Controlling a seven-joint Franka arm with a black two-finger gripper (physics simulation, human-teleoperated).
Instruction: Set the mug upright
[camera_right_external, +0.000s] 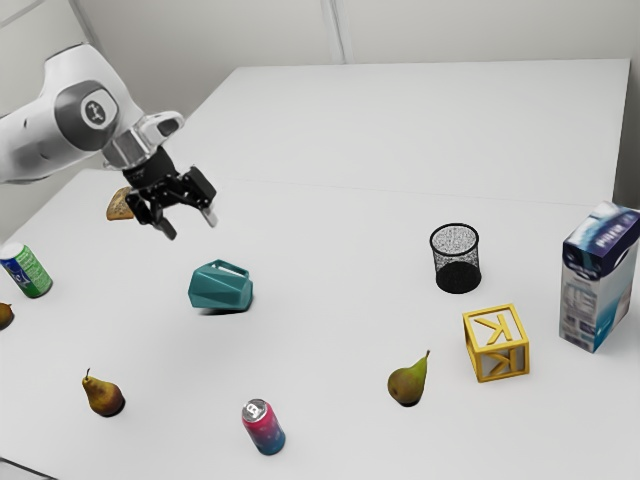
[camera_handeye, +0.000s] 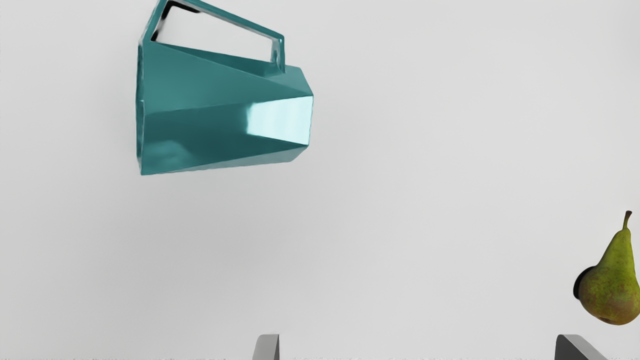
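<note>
Exterior view: a teal mug (camera_right_external: 221, 288) lies on its side on a white table (camera_right_external: 330, 350), lower in the picture than my raised gripper (camera_right_external: 190, 226) and slightly toward the exterior view's right. In the wrist view my jaws are released, wide apart and empty. The mug's long axis runs roughly along the line between my fingertips, so gripping across its body likely needs a shift over it and about a quarter turn.

The mug (camera_right_external: 221, 287) is teal and glossy, with flat, angular facets and a squared, open handle (camera_handeye: 235, 22). It lies tipped on its side on the pale counter (camera_right_external: 330, 240), its body touching the surface.
</note>
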